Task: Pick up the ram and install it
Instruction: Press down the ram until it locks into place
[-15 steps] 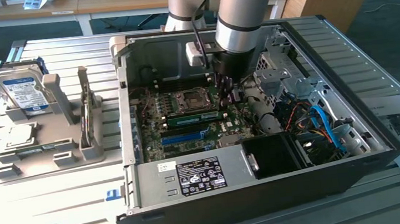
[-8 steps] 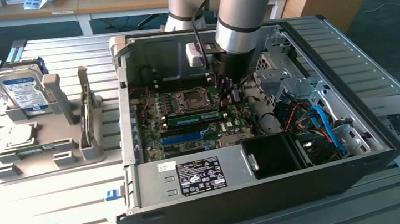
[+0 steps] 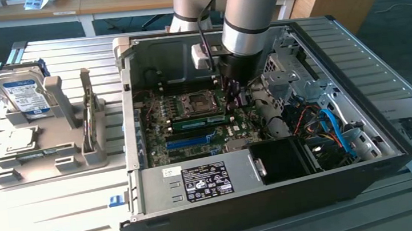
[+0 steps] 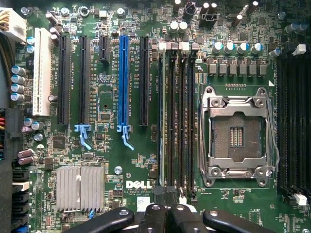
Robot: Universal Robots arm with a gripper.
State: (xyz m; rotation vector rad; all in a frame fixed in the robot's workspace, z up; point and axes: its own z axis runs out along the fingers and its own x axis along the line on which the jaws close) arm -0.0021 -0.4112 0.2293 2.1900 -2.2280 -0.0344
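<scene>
Closed black tool [image 4: 167, 216] sits over the long green ram stick [image 3: 199, 122], on edge at the black memory slots [image 4: 177, 116] beside the silver processor socket [image 4: 236, 131]; best pressed straight down, evenly, kept square.

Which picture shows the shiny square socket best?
The wrist view. It looks straight down on the socket, so the whole metal frame and the dark middle show up big. In the exterior view the socket is small and seen at a slant.
</scene>
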